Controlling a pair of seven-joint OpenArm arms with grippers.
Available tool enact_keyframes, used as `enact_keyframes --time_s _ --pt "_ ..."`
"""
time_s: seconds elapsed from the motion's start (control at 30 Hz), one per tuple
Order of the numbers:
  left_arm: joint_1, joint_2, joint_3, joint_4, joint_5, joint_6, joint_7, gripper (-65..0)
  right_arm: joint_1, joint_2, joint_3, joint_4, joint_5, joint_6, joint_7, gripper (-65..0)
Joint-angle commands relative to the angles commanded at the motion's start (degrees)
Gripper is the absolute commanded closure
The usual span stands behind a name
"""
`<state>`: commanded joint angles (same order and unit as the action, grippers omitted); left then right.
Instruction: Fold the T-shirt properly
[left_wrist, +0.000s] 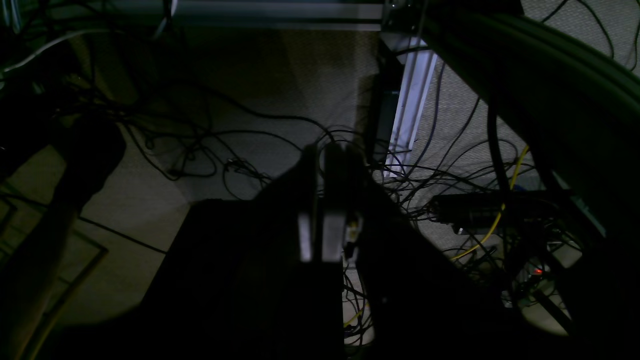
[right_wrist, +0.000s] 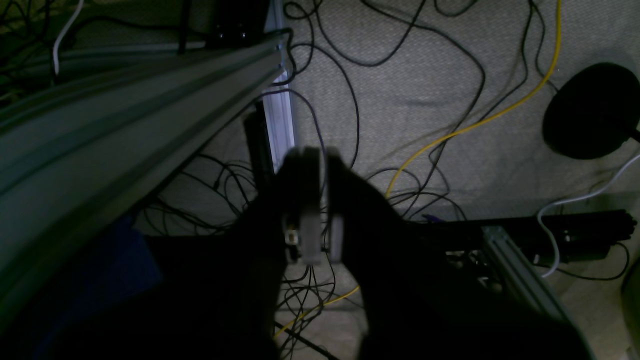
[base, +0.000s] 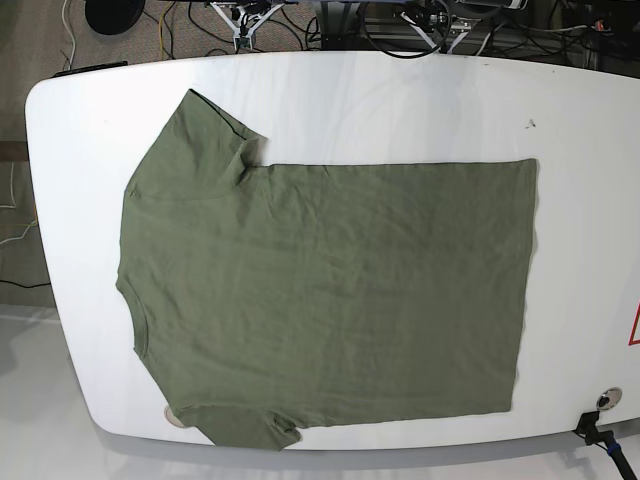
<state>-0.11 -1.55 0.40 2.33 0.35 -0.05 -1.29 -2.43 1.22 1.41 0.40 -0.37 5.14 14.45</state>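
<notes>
The olive-green T-shirt (base: 330, 290) lies spread flat on the white table (base: 400, 100), neck to the left, hem to the right, one sleeve at the upper left and one at the lower left. The gripper ends of both arms show at the top edge of the base view. My left gripper (left_wrist: 320, 149) hangs off the table over the dim floor, fingers pressed together and empty. My right gripper (right_wrist: 322, 152) also hangs over the floor beside the table's edge, fingers together and empty. The shirt is out of view in both wrist views.
Tangled cables (left_wrist: 450, 180) and a yellow cable (right_wrist: 465, 130) cover the floor under the grippers. The table's rounded edge (right_wrist: 100, 130) and an aluminium frame post (right_wrist: 277, 120) stand close to the right gripper. A black round base (right_wrist: 590, 110) sits on the floor.
</notes>
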Motion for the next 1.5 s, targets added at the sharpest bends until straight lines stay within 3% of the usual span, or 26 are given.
enact_keyframes --time_s 0.2,1.13,1.5 --pt "0.4 -0.1 -0.4 0.2 -0.4 -0.1 -0.8 -0.4 0.0 0.0 0.2 0.3 0.6 0.59 0.7 -1.8" --pt "0.9 -0.6 -0.4 0.0 -0.2 -0.2 -1.0 -0.6 -0.3 0.6 0.1 0.0 0.6 0.39 0.6 -1.7" --pt "1.5 -0.8 0.0 0.9 -0.4 0.2 -1.3 0.0 -2.9 3.5 0.2 4.3 0.9 0.75 1.7 -1.9"
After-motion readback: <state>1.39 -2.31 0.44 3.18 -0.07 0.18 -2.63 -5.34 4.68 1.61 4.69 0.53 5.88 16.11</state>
